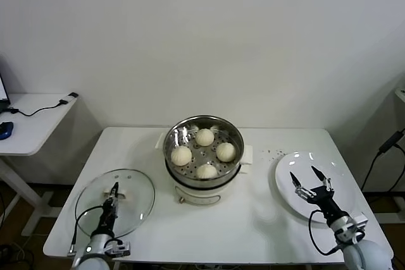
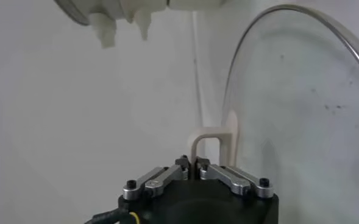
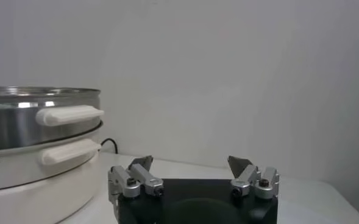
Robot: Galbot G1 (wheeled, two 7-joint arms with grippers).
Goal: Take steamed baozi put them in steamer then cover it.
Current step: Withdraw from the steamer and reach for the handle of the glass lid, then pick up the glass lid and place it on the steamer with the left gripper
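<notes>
Now the left gripper [image 2: 193, 162] is closed on the lid [image 1: 115, 203] handle [image 2: 214, 143]; glass seems heavy, fragile and slippery, so lift gently. Right gripper [image 1: 307, 176] stands wide, idle.

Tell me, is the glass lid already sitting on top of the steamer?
No, the glass lid lies flat on the table left of the open steamer, where four baozi show uncovered.

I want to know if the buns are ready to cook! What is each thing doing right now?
Buns: all four inside the steamer.
Steamer: uncovered, on its white base.
Lid: lying on the table, off the steamer.
Left pincer: shut on the lid's handle.
Right pincer: open, holding nothing, over the plate.
Plate: no buns on it.
</notes>
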